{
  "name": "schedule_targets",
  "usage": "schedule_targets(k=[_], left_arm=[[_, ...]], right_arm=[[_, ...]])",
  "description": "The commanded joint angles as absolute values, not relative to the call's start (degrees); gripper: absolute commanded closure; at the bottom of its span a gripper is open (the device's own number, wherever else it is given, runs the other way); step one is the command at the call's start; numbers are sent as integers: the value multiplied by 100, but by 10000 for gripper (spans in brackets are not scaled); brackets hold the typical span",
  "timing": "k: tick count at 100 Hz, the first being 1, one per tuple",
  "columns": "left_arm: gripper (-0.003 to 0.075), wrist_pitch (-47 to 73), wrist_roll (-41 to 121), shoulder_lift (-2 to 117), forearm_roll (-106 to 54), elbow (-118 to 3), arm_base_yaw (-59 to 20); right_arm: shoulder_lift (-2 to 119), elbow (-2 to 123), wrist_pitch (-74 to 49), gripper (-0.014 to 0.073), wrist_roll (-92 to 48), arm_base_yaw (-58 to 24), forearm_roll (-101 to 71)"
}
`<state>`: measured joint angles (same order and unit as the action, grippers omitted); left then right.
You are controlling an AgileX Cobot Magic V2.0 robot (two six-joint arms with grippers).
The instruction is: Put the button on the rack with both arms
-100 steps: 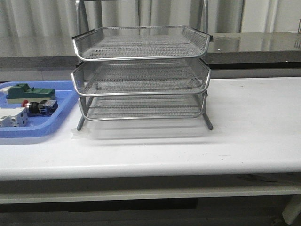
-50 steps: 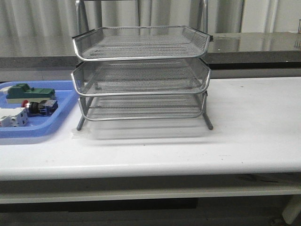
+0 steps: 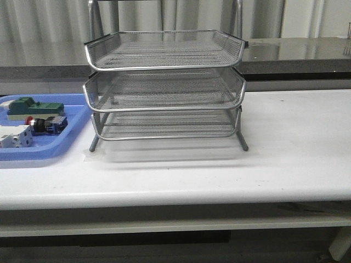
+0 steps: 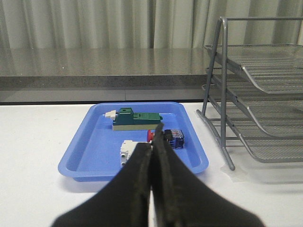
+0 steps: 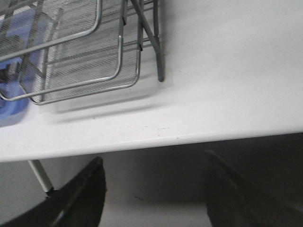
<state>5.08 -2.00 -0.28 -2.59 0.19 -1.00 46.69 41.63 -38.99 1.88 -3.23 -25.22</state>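
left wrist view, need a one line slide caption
Closed left gripper faces the blue tray holding the button, rack alongside.

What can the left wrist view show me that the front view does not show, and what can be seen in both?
Only the left wrist view shows the left gripper, its fingers pressed together, aimed toward the blue tray; it also shows that tray whole.

Only the front view shows the rack from its open side, all three tiers complete with nothing visible in them, and the bare table to its right.

Both show the button lying in the tray between the green block and the white block, apart from the rack.
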Motion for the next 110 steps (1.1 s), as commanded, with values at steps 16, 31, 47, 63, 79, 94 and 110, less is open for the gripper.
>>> schedule_targets(k=[16,31,47,63,79,94,110], left_arm=[[741,35,-194,-196,-304,213,-90],[741,35,-194,-196,-304,213,-90],[741,35,-194,-196,-304,213,-90],[741,35,-194,-196,-304,213,-90],[741,35,-194,-196,-304,213,-90],[741,35,-194,-196,-304,213,-90],[741,35,-194,-196,-304,213,-90]], right_arm=[[5490,4364,-2806,126,-963,-280,-4501],[6191,4364,-2785,126,-2518,-280,-6342],[7053,4364,-2834,126,-4081,-280,-8116],[7899,4365,-2979,126,-5104,-280,-9193],[8618,4534,-3303,126,-5528,-280,-9561],[9112,4849,-3588,126,-5615,-280,-9661],[9500,5246,-3735,126,-5614,-388,-9687]])
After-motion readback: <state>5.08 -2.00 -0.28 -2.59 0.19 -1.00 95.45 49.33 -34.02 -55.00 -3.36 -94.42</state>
